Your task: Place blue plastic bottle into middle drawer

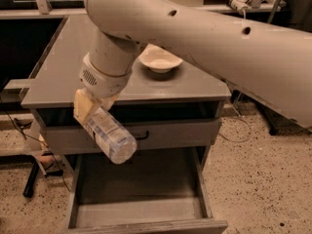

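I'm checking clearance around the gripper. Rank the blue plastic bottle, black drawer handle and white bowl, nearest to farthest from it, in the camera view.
The gripper hangs before the cabinet, left side.
1. blue plastic bottle: clamped in it.
2. black drawer handle: lower right.
3. white bowl: on the cabinet top, behind right.

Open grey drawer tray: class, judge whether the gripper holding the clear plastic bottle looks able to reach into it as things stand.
Probably yes: the gripper, shut on the blue-labelled plastic bottle, hangs above the pulled-out wide grey drawer tray, with nothing between them.
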Action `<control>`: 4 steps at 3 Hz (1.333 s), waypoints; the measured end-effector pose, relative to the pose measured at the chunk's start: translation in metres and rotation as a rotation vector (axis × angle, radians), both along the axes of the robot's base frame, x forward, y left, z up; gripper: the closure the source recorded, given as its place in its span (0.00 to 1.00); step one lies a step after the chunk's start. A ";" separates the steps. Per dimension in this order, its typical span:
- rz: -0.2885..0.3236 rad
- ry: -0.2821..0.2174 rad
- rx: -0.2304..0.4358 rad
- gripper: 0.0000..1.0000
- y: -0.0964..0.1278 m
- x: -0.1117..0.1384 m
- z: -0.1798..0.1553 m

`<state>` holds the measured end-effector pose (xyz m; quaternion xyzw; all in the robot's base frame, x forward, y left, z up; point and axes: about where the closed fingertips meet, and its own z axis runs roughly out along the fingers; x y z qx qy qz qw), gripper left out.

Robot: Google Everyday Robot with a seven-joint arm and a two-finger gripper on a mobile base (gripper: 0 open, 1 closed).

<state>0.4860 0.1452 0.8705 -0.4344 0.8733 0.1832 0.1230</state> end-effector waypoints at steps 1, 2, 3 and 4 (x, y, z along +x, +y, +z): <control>-0.060 0.037 -0.014 1.00 -0.012 -0.029 0.001; -0.063 0.037 -0.016 1.00 -0.012 -0.030 0.002; -0.070 0.013 -0.026 1.00 -0.016 -0.029 0.006; -0.121 0.057 0.009 1.00 -0.019 -0.048 -0.020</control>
